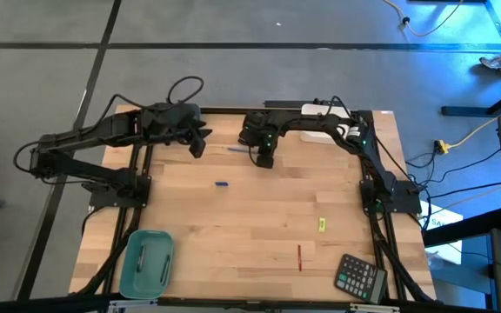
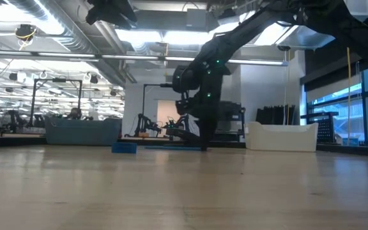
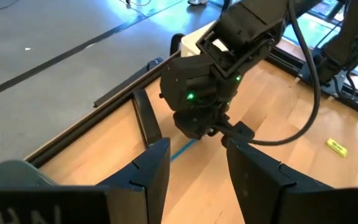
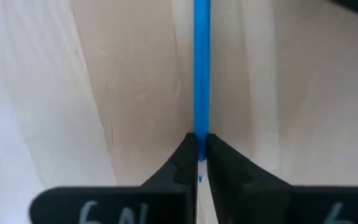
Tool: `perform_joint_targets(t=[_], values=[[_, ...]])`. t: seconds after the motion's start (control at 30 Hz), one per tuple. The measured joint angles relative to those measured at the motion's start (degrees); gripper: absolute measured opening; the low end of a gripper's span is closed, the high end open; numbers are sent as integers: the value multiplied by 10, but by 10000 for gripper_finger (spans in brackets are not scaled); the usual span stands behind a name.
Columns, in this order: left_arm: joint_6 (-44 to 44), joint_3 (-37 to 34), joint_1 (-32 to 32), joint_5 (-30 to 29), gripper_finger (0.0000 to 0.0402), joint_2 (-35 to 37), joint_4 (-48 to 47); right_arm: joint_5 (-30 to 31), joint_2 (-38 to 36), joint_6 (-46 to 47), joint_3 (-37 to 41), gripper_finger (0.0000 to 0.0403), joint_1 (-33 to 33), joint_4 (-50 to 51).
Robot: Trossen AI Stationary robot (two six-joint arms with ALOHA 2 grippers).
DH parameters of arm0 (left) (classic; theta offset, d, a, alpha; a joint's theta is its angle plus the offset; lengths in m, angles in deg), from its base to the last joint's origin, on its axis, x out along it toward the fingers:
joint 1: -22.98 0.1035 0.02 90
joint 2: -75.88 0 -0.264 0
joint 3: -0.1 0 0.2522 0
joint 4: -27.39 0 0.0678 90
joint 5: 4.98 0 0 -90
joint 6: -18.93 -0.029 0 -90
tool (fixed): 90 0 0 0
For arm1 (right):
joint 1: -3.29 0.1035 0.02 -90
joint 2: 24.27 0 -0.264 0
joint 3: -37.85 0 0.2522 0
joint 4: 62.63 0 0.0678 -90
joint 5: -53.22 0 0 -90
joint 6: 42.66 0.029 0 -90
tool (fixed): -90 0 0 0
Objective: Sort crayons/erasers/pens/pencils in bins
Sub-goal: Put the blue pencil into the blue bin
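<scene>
A bright blue pencil lies on the wooden table near its far edge, running left to right. My right gripper points down at the pencil's right end and is shut on it. My left gripper hangs open above the table's far left, a short way left of the pencil, with nothing between its fingers. A teal bin stands at the near left and a white bin at the far edge, partly under the right arm. My right gripper pinches the blue pencil between its two fingertips, close to its right end. The fingers come from above, pointing down, one on each side of the thin shaft. A short stub shows behind them. The pencil lies level on the table.
A small blue piece lies mid-table, a yellow piece and a thin red pen to the near right, a black calculator at the near right corner. Dark sticks lie inside the teal bin.
</scene>
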Motion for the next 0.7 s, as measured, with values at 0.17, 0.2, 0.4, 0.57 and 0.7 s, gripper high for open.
perform_joint_targets(t=[0.17,0.2,0.4,0.57,0.7], values=[[0,0,0,2,151,0,-10,-4,-4,2,1,21,0,30],[0,0,0,3,151,0,-11,-5,-4,5,1,21,0,39],[0,0,-3,3,151,0,-13,-34,-18,14,5,17,6,65],[0,0,-11,3,151,3,-35,-30,-54,16,5,7,16,87],[1,0,-18,3,151,4,-61,-22,-86,18,31,3,17,93]])
